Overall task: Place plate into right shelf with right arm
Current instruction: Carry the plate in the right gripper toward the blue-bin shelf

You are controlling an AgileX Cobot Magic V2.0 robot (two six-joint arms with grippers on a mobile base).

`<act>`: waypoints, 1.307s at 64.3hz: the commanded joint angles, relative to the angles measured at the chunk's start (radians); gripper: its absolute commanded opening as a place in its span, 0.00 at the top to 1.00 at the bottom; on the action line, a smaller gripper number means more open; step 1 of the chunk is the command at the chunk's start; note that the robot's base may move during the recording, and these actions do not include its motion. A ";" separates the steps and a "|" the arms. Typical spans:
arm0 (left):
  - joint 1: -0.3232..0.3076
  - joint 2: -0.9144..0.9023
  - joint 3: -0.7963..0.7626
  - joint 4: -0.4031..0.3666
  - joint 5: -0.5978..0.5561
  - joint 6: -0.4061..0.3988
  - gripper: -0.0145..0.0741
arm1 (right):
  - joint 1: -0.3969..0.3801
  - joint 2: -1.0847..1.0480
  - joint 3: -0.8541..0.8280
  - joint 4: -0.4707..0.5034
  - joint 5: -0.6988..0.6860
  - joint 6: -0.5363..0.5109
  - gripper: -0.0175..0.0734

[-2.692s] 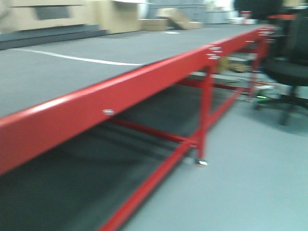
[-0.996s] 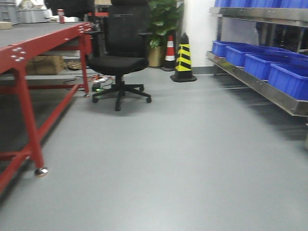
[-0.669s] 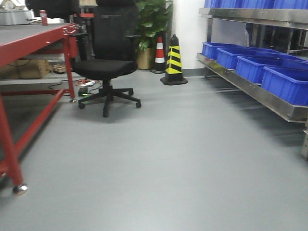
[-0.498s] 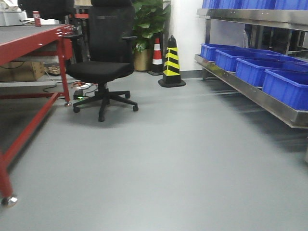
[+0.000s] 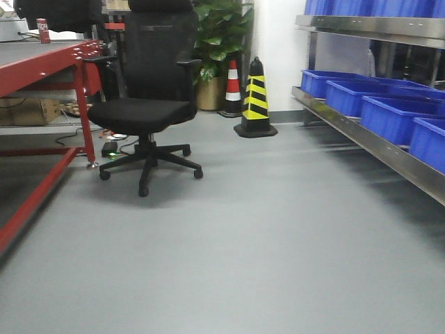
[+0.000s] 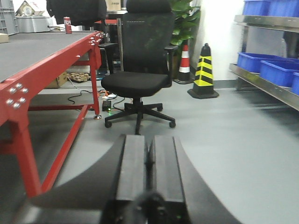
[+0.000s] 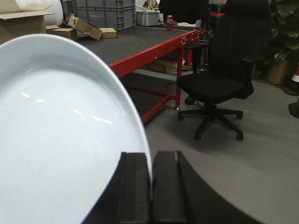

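Currently right gripper [image 7: 150, 161] clamps plate [image 7: 60, 140] rim; left gripper [image 6: 148, 156] closed, empty; shelf [image 5: 368, 136] off right.

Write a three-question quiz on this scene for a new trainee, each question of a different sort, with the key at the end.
1. True or false: the right gripper is shut on the rim of the plate.
2. In the front view, what stands on the floor between the office chair and the right shelf? A) a yellow-and-black cone B) a ladder C) a bucket
3. Fill in: the left gripper holds nothing and its jaws are ____.

Key: 1 true; 2 A; 3 shut.
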 commanded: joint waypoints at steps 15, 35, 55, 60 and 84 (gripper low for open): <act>-0.005 -0.011 0.010 -0.002 -0.089 -0.002 0.89 | 0.001 0.002 -0.027 -0.021 -0.091 -0.002 0.74; -0.005 -0.011 0.010 -0.002 -0.089 -0.002 0.89 | 0.001 0.002 -0.027 -0.021 -0.091 -0.002 0.74; -0.005 -0.011 0.010 -0.002 -0.089 -0.002 0.89 | 0.001 0.002 -0.027 -0.021 -0.090 -0.002 0.74; -0.005 -0.011 0.010 -0.002 -0.089 -0.002 0.89 | 0.001 0.002 -0.027 -0.021 -0.091 -0.002 0.74; -0.005 -0.011 0.010 -0.002 -0.089 -0.002 0.89 | 0.001 0.004 -0.027 -0.021 -0.089 -0.002 0.74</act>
